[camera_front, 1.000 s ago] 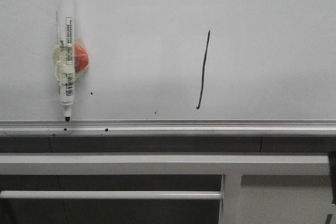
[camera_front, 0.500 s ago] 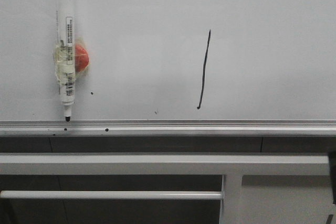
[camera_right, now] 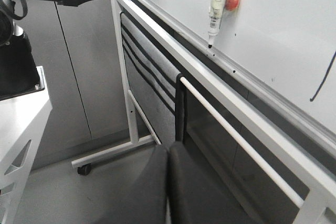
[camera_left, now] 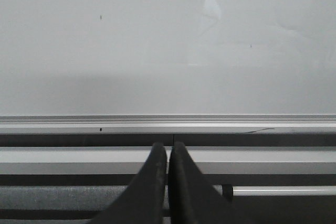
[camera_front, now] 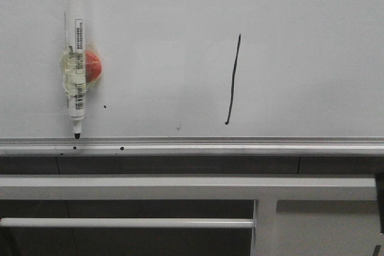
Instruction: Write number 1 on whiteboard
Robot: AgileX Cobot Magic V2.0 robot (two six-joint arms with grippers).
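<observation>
Front view: the number 1 (camera_front: 233, 80) stands right of centre on the whiteboard (camera_front: 300, 40); the marker (camera_front: 75, 58) hangs at the left, no jaws visible.
Left wrist view: the left gripper (camera_left: 168, 153) has its jaws clenched and empty, below the board rail (camera_left: 210, 127); no stroke is visible.
Right wrist view: the right gripper (camera_right: 168, 156) has its jaws clenched and empty, well apart from the stroke.

We see the number 1 (camera_front: 233, 80), a thin black slightly slanted stroke, on the glossy white whiteboard (camera_front: 300, 40), just above its silver edge rail.

A hand-drawn number 1 (camera_front: 233, 80) stands on the whiteboard (camera_front: 300, 28). The marker pen (camera_front: 75, 58) carries a label too small to read.
</observation>
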